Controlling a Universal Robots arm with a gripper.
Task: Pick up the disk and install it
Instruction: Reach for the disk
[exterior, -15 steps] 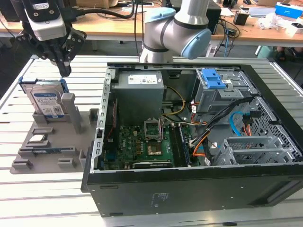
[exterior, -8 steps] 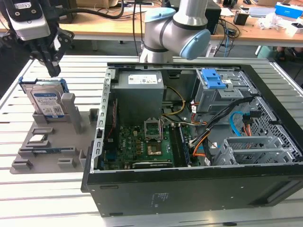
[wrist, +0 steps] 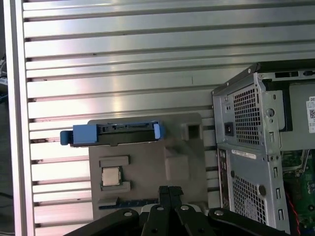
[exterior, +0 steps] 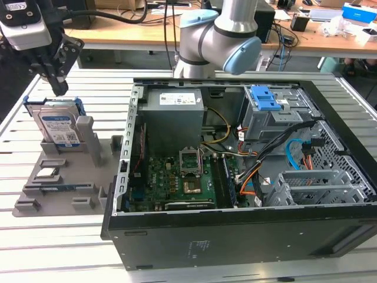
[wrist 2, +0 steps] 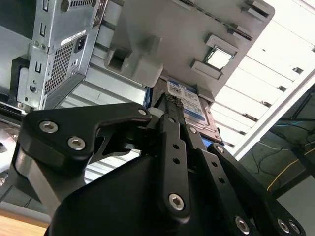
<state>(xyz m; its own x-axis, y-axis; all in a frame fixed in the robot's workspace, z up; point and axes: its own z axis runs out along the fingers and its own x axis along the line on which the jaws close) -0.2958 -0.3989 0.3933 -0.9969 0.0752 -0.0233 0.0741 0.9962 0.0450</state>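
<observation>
The disk (exterior: 59, 127) stands on edge in a slot of the grey tray (exterior: 65, 197), which lies on the table beside the open computer case (exterior: 235, 236), on the exterior view's left of it. A small chip (exterior: 46, 173) sits in the same tray, nearer the case's front edge. The gripper (exterior: 59, 89) hangs just above the disk's upper edge, its fingers (wrist: 166, 194) pressed together and holding nothing.
</observation>
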